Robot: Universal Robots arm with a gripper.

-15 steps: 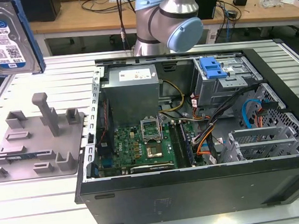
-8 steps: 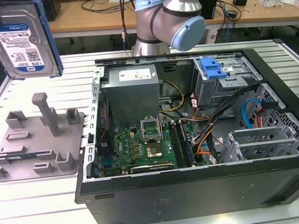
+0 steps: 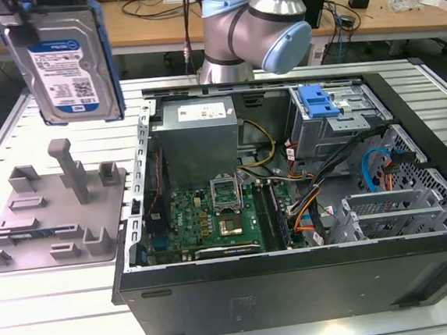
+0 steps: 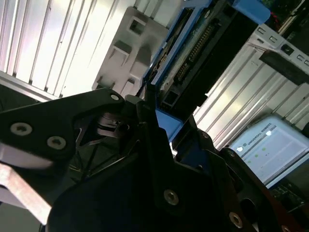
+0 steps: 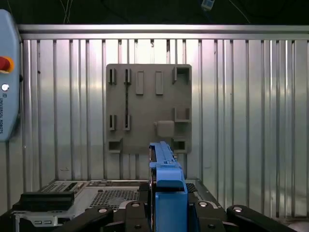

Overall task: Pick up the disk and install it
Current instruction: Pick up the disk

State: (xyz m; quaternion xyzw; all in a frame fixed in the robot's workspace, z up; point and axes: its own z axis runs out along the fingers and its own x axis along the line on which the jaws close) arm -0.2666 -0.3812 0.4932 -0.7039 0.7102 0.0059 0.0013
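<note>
The disk, a silver hard drive with a white-and-blue label in a bright blue carrier, hangs upright in the air at the exterior view's upper left. It is above the grey holder plate and clear of it. My gripper holds it from above, at the picture's top edge. In the first wrist view the disk shows edge-on, with my gripper shut on it from both sides. In the second wrist view the disk juts out from between the black fingers.
The open computer case lies to the exterior view's right of the holder plate. Inside are a grey power supply, a motherboard and a drive cage with a blue latch. A teach pendant rests on the ribbed table.
</note>
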